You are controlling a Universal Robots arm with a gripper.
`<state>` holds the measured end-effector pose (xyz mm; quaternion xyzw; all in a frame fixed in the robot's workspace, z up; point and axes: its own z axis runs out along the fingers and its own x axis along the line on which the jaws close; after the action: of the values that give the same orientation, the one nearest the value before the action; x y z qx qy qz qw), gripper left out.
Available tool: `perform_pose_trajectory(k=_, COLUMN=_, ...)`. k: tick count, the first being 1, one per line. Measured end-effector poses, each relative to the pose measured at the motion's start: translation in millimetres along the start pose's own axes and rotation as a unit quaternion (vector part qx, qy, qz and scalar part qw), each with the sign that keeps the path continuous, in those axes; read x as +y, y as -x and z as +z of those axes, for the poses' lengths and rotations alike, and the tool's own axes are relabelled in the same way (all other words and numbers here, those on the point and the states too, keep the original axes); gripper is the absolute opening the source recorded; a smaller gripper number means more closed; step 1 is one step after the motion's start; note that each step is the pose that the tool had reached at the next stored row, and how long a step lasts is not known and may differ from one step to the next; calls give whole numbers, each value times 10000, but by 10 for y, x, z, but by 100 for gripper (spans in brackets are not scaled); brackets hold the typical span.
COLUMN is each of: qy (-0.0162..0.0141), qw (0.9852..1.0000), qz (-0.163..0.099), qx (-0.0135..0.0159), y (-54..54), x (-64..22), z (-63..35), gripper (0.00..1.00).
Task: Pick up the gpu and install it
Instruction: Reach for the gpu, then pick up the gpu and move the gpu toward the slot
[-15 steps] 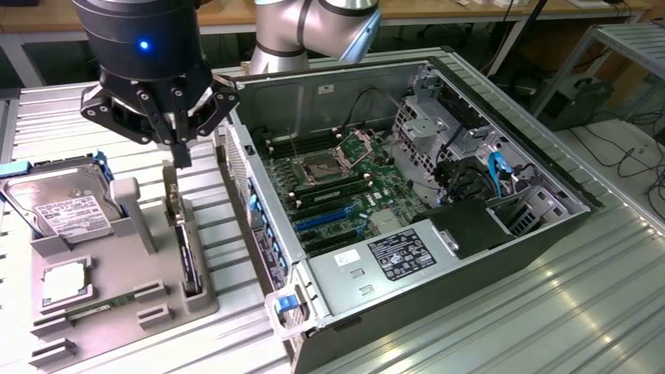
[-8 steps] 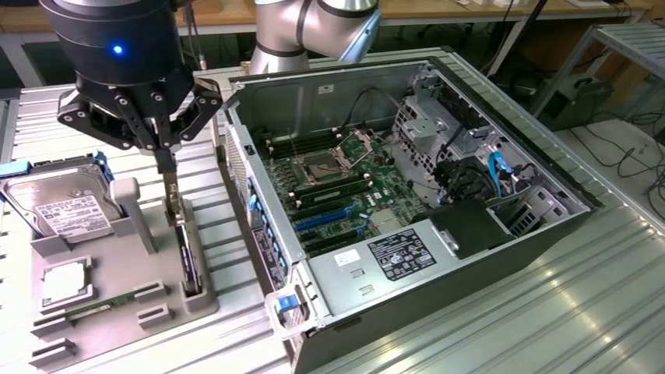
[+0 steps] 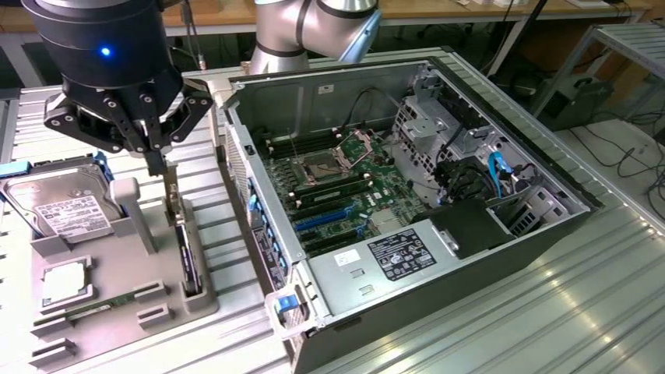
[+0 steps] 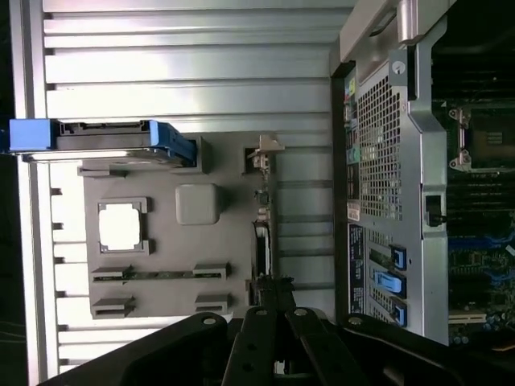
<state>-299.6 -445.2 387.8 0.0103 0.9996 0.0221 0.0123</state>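
Now the clenched black pincer (image 3: 156,162) hangs just above the bracket end of the thin dark circuit card (image 3: 187,253); the exterior view reveals the white label of the silver hard drive (image 3: 62,206).

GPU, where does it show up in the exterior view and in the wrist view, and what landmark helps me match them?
Exterior view: the gpu stands on edge in the grey tray, on the side facing the computer case, just below the gripper.
Wrist view: the gpu is seen edge-on in the tray, along its edge nearest the case, just past the gripper.
Shared landmark: the blue-framed hard drive on the tray.
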Motion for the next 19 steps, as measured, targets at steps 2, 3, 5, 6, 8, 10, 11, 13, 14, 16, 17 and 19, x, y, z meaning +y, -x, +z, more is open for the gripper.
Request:
perform_pose_trajectory(k=2, qy=1, qw=10000, qz=-47, qx=2, y=-14, x=-1, z=1, gripper=11)
perform_pose_trajectory(k=3, qy=1, qw=10000, qz=-54, qx=2, y=-15, x=-1, z=1, gripper=11)
perform_pose_trajectory(k=5, qy=1, qw=10000, qz=-54, qx=3, y=-16, x=-1, z=1, gripper=11)
perform_pose_trajectory(k=6, qy=1, qw=10000, qz=-53, qx=2, y=-16, x=0, z=1, gripper=11)
perform_pose_trajectory(k=8, qy=1, qw=10000, qz=-53, qx=3, y=-16, x=-1, z=1, gripper=11)
perform_pose_trajectory(k=10, qy=1, qw=10000, qz=-53, qx=2, y=-16, x=0, z=1, gripper=11)
perform_pose_trajectory(k=11, qy=1, qw=10000, qz=-53, qx=3, y=-16, x=-1, z=1, gripper=11)
perform_pose_trajectory(k=13, qy=2, qw=10000, qz=-54, qx=2, y=-16, x=-1, z=1, gripper=11)
perform_pose_trajectory(k=14, qy=1, qw=10000, qz=-53, qx=2, y=-16, x=-1, z=1, gripper=11)
perform_pose_trajectory(k=16, qy=1, qw=10000, qz=-53, qx=2, y=-16, x=0, z=1, gripper=11)
perform_pose_trajectory(k=17, qy=1, qw=10000, qz=-53, qx=2, y=-16, x=-1, z=1, gripper=11)
perform_pose_trajectory(k=19, qy=2, qw=10000, qz=-53, qx=2, y=-16, x=0, z=1, gripper=24)
